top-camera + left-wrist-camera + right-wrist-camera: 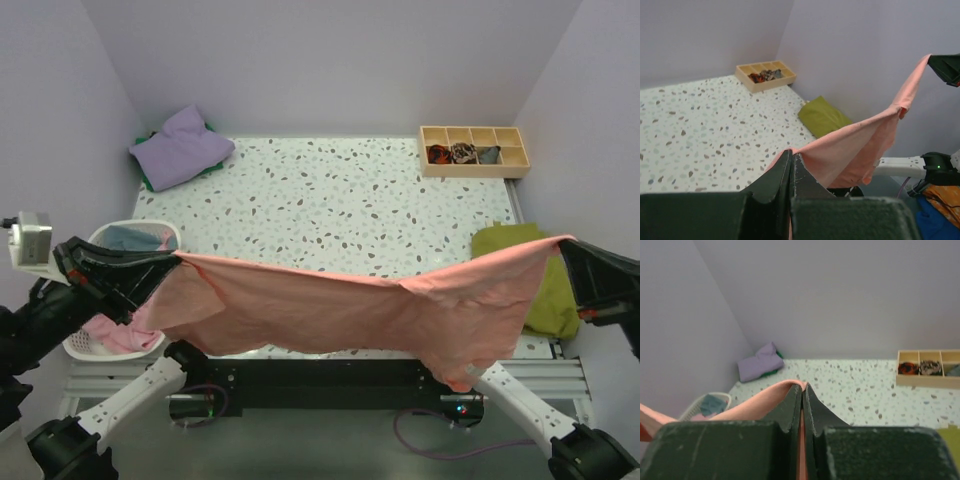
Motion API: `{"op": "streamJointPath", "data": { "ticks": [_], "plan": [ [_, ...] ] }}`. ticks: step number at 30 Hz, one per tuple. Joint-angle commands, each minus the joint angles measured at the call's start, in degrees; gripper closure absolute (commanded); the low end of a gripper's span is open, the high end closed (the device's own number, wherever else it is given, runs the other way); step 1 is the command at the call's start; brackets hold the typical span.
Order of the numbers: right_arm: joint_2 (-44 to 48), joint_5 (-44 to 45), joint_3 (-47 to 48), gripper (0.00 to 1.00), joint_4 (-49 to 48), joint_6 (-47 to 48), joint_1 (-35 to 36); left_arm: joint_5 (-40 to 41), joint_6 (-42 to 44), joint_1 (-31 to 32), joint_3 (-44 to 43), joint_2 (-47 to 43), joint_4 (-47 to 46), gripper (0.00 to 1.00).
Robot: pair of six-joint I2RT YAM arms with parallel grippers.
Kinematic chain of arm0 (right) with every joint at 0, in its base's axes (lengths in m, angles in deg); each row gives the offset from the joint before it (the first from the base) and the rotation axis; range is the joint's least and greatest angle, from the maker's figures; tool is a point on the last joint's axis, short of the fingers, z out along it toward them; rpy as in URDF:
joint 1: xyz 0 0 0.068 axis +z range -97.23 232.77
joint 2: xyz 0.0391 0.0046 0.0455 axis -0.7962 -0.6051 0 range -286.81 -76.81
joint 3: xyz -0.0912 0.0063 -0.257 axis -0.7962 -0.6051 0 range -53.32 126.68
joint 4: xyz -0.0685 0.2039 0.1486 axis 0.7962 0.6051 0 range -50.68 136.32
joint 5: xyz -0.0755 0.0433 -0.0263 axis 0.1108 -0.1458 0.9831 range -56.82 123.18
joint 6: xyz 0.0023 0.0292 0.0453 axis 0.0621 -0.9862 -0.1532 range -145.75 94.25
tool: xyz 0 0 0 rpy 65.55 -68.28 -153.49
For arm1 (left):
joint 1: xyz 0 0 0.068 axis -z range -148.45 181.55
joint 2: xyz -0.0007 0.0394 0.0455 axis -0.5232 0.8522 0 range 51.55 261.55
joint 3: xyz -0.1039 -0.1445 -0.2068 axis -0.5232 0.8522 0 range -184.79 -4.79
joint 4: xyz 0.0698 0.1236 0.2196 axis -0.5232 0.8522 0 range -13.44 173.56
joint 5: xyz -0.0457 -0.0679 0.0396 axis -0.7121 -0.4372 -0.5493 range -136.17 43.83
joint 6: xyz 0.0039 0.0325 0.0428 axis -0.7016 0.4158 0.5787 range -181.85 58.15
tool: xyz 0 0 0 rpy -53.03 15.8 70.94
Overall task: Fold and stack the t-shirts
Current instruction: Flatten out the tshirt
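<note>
Top external view: large salmon-pink cotton t-shirt [340,310] stretched in mid-air over the near edge of the speckled white table [330,200].
The left gripper [172,257] and right gripper [563,244] each clench a thin pinch of its upper edge. The grips look slight: pulling harder apart could slip a corner free, and lowering the sagging middle first may bunch the cloth.

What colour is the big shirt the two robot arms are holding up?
The t-shirt is plain salmon pink. The top view shows it best.
</note>
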Motion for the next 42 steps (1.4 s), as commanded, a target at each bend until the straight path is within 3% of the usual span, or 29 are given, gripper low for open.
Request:
{"op": "streamJointPath", "data": {
  "ticks": [1, 6, 11, 14, 19, 27, 31, 34, 39, 40, 41, 42],
  "plan": [
    [0.40, 5.35, -17.97, 1.00, -9.36, -1.15, -0.26, 4.01, -2.26, -1.40, 12.51, -1.74, -2.73, 1.00],
    [-2.49, 12.49, -36.42, 1.00, -18.17, -0.45, -0.18, 18.49, -5.60, -1.48, 30.44, -2.27, -9.75, 1.00],
    [-9.70, 19.95, -45.06, 1.00, -26.08, -1.41, -0.26, 28.45, -8.23, -1.48, 43.10, 4.56, -20.47, 1.00],
    [-16.28, 21.45, -50.60, 1.00, -32.58, -1.68, -0.26, 33.28, -9.73, -1.48, 47.33, 9.40, -26.70, 1.00],
    [-29.28, 25.76, -50.62, 1.00, -40.06, -1.16, -0.61, 40.41, -9.30, -1.48, 51.03, 17.83, -35.42, 1.00],
    [-55.37, 20.41, -37.27, 1.00, -45.68, -2.21, -7.28, 52.63, -3.94, -2.97, 45.77, 38.06, -46.23, 1.00],
    [-65.30, 18.13, -27.78, 1.00, -43.68, -0.98, -10.01, 50.79, 0.37, -7.18, 42.87, 44.30, -52.12, 1.00],
    [-74.26, 14.97, -20.22, 1.00, -42.19, -0.54, -12.12, 47.46, -0.58, -12.35, 38.22, 51.24, -50.12, 1.00],
    [-84.67, 10.31, -7.64, 1.00, -36.82, 0.69, -14.14, 42.10, 2.21, -15.54, 36.18, 59.95, -54.41, 1.00],
    [-85.72, 9.08, -6.94, 0.88, -36.73, 1.04, -14.24, 41.48, 2.74, -15.72, 35.57, 63.09, -54.50, 0.93],
    [-86.87, 8.11, -6.32, 0.67, -36.82, 1.22, -14.41, 40.95, 3.01, -15.72, 33.65, 64.86, -54.33, 0.83],
    [-86.88, 6.62, -6.84, 0.46, -38.04, 1.31, -14.67, 40.68, 3.01, -15.63, 32.07, 66.79, -52.93, 0.63]
  ]
}}
